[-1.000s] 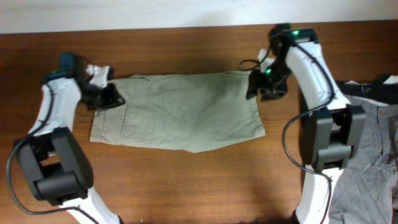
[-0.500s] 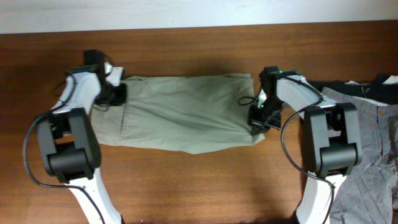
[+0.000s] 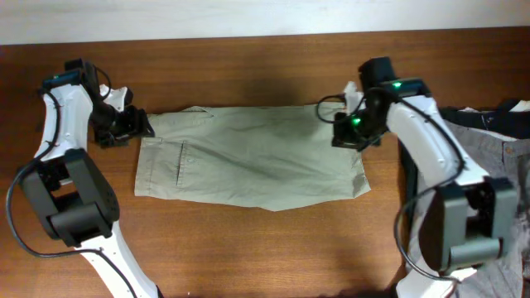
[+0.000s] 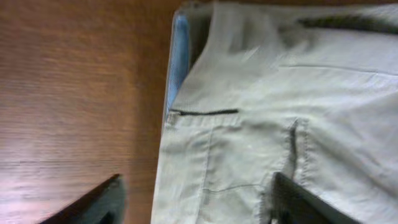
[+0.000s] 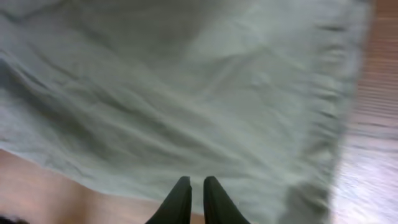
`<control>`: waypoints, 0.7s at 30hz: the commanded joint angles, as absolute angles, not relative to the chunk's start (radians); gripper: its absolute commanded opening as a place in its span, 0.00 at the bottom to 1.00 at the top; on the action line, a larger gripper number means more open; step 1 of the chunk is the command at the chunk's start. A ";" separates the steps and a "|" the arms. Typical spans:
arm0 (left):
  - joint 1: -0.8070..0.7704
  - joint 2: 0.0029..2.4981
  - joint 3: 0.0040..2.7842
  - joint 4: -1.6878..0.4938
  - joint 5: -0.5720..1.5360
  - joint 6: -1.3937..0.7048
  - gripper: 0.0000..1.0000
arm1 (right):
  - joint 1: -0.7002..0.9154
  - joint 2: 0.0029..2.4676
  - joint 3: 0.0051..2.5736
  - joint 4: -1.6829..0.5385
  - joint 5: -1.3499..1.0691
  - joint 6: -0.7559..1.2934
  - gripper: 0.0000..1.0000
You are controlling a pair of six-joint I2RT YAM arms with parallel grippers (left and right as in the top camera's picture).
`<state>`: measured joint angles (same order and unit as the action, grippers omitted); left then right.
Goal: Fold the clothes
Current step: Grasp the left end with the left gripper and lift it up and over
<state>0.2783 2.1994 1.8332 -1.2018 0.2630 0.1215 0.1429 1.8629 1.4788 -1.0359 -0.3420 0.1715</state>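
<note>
The left arm (image 3: 56, 132) rises from its base at the lower left of the overhead frame to an elbow in the upper left. From there its wrist turns inward toward the centre. The left gripper (image 3: 126, 124) is spread wide: in the left wrist view its two fingers (image 4: 93, 202) sit far apart in the bottom corners.

The right arm (image 3: 435, 149) climbs from the lower right to the upper right, and its wrist bends down and leftward. The right gripper (image 3: 346, 132) has its fingers (image 5: 179, 198) drawn together with only a thin gap between them, at the bottom centre of its view.
</note>
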 commanded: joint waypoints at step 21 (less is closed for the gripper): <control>0.220 2.291 1.548 -1.047 0.561 0.263 0.16 | 0.238 2.141 1.456 -0.979 -0.382 0.402 0.06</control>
<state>0.2481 2.2295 1.5803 -1.0496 0.5381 0.2417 0.2356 2.1258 1.4658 -0.9783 -0.3691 0.3931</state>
